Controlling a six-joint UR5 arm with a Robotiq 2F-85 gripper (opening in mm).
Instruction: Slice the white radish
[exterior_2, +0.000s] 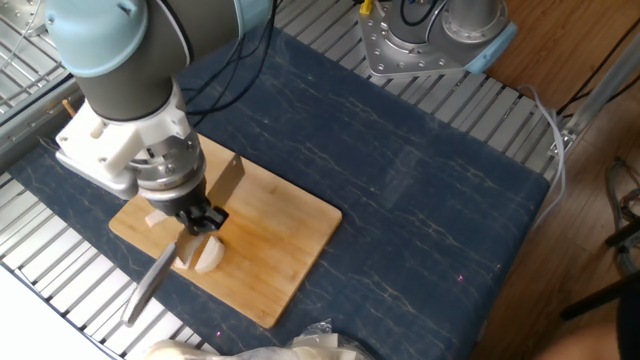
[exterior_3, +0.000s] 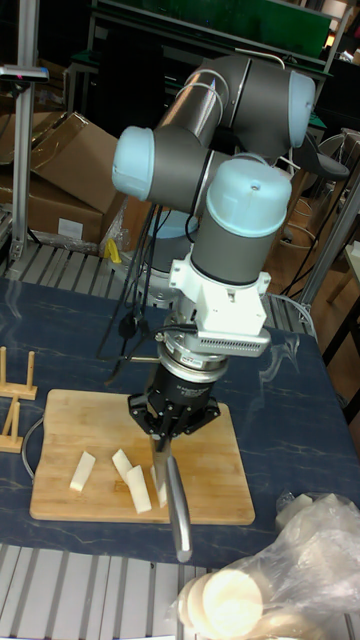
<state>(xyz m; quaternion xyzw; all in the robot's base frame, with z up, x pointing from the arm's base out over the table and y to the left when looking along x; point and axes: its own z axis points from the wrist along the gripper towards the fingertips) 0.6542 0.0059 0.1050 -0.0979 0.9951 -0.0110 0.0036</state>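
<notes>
Pale stick pieces of the white radish (exterior_3: 137, 488) lie on the wooden cutting board (exterior_3: 60, 420), one apart at the left (exterior_3: 83, 470). In the fixed view a radish piece (exterior_2: 208, 255) shows just below the tool, and another (exterior_2: 153, 217) peeks out left of the wrist. My gripper (exterior_2: 203, 218) (exterior_3: 170, 428) is shut on a knife. Its grey handle (exterior_2: 150, 285) (exterior_3: 178, 510) points to the board's near edge. The blade (exterior_2: 232, 180) stands on edge over the board (exterior_2: 285, 235), behind the gripper.
A plastic bag (exterior_3: 270, 580) holding round pale slices lies off the board's near right corner, seen also as whitish wrap (exterior_2: 300, 345). A small wooden rack (exterior_3: 12, 400) stands left of the board. The arm's metal base (exterior_2: 430, 40) is at the back.
</notes>
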